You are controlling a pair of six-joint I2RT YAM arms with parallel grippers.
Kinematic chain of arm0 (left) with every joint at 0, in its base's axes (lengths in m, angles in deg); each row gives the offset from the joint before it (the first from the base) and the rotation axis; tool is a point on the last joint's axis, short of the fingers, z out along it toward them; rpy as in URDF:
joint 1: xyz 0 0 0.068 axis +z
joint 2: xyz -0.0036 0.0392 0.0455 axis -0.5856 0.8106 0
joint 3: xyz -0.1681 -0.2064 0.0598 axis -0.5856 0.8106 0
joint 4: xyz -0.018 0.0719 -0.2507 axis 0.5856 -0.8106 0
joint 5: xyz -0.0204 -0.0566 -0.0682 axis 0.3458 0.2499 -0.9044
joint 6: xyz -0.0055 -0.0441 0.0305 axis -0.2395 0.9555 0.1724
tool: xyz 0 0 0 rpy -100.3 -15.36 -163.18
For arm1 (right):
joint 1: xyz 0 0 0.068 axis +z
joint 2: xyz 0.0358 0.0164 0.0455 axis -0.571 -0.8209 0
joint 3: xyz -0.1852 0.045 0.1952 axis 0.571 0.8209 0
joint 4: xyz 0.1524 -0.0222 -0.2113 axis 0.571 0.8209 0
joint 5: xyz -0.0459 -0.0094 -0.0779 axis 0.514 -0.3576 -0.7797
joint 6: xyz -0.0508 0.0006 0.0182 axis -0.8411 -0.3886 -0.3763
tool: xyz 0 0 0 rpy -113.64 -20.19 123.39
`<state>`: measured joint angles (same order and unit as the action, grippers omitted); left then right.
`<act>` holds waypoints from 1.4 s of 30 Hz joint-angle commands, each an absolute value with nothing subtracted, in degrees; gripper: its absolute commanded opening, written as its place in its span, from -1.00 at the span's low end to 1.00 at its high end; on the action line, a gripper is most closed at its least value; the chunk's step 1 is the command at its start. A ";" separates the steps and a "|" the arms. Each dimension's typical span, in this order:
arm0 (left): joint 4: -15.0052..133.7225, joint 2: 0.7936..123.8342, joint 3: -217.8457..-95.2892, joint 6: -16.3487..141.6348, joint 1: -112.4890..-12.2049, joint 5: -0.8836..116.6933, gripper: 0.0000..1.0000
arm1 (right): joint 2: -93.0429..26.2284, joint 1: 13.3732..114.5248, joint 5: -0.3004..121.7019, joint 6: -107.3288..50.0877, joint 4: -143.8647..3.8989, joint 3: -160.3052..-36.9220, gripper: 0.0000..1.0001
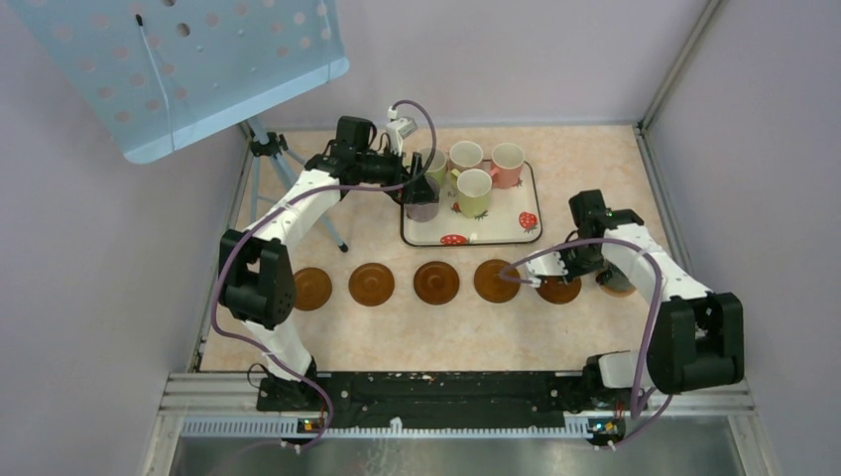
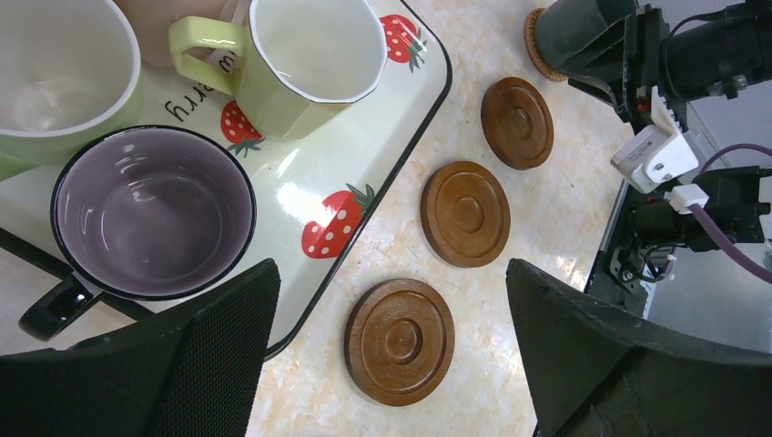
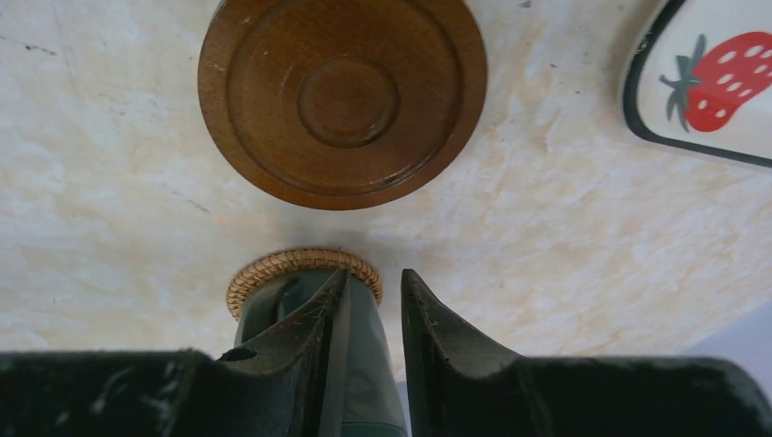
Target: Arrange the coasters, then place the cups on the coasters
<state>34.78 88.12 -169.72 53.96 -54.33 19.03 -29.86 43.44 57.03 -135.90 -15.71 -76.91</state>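
Note:
Five brown coasters [image 1: 435,283] lie in a row before the tray [image 1: 496,238]. A sixth, tan woven coaster [image 3: 300,262] at the row's right end carries the dark green cup [image 3: 364,364]. My right gripper [image 3: 375,273] is opening at that cup's wall, one finger inside and one outside. On the tray stand the purple-grey cup [image 2: 150,214], two light green cups [image 2: 309,55] and two pink cups [image 1: 507,164]. My left gripper [image 2: 391,270] hangs open beside the purple-grey cup, over the tray's left end, a brown coaster [image 2: 399,341] showing between its fingers.
A tripod [image 1: 268,149] with a blue perforated panel [image 1: 188,59] stands at the back left, close to the left arm. Grey walls close in the table on three sides. The tray's corner [image 3: 678,147] lies just beyond the right gripper.

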 commanded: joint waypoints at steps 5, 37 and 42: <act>37.04 87.45 -171.15 54.40 -54.48 17.52 0.97 | -26.40 43.70 51.57 -139.55 -20.52 -73.25 -0.36; 36.95 86.80 -170.29 53.95 -54.44 17.19 0.98 | -21.09 42.81 50.05 -149.43 -17.01 -69.12 0.55; 36.66 86.82 -170.30 53.60 -54.47 18.67 0.97 | -20.86 42.74 55.83 -146.99 -16.39 -72.47 0.56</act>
